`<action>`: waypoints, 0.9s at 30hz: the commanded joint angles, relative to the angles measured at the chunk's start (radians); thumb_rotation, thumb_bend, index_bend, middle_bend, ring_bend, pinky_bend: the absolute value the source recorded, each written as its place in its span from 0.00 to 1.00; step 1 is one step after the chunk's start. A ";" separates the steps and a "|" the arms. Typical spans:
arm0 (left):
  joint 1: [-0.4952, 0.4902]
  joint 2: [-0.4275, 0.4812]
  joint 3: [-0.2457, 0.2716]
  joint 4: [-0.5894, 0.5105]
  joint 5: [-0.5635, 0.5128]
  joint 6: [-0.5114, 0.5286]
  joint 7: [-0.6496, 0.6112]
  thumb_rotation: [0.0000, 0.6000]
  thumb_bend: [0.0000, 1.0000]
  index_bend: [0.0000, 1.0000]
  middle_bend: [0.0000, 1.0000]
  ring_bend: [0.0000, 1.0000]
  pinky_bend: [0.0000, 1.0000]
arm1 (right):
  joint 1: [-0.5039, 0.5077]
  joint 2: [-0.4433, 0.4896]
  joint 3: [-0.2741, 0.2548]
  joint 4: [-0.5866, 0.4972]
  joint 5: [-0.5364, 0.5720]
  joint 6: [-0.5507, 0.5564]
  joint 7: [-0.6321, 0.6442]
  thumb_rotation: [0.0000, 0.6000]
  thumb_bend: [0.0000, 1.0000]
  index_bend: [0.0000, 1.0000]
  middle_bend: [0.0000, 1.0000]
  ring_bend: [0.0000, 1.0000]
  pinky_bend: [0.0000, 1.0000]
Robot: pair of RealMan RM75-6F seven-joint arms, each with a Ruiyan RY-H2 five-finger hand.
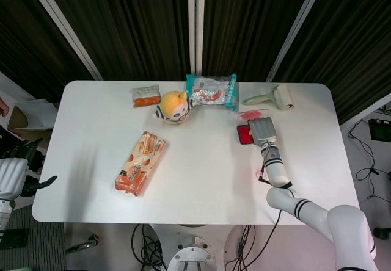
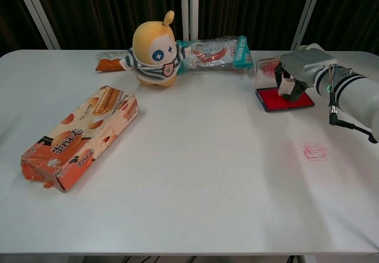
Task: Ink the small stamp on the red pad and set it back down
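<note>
Both views are bright and evenly lit from overhead. The white table [image 1: 201, 179] reads almost blown out in the head view, with soft grey shading near its left edge and front edge. In the chest view, short soft shadows lie close under the things, and the table's near edge looks slightly soft. The dark curtains [image 2: 89, 8] behind stay underexposed. Straight lines bow mildly toward the frame corners.
</note>
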 commanded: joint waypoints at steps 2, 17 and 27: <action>0.001 0.001 0.000 -0.004 0.002 0.002 0.002 0.66 0.12 0.11 0.18 0.12 0.21 | -0.029 0.093 0.015 -0.165 -0.041 0.093 0.020 1.00 0.32 0.61 0.54 0.81 0.97; 0.006 -0.001 0.006 -0.028 0.022 0.021 0.022 0.66 0.12 0.11 0.18 0.12 0.21 | -0.202 0.312 -0.159 -0.573 -0.143 0.266 -0.022 1.00 0.32 0.62 0.54 0.81 0.97; 0.009 0.002 0.006 -0.034 0.025 0.026 0.023 0.66 0.12 0.11 0.18 0.12 0.21 | -0.248 0.279 -0.220 -0.527 -0.175 0.256 0.023 1.00 0.32 0.60 0.52 0.81 0.97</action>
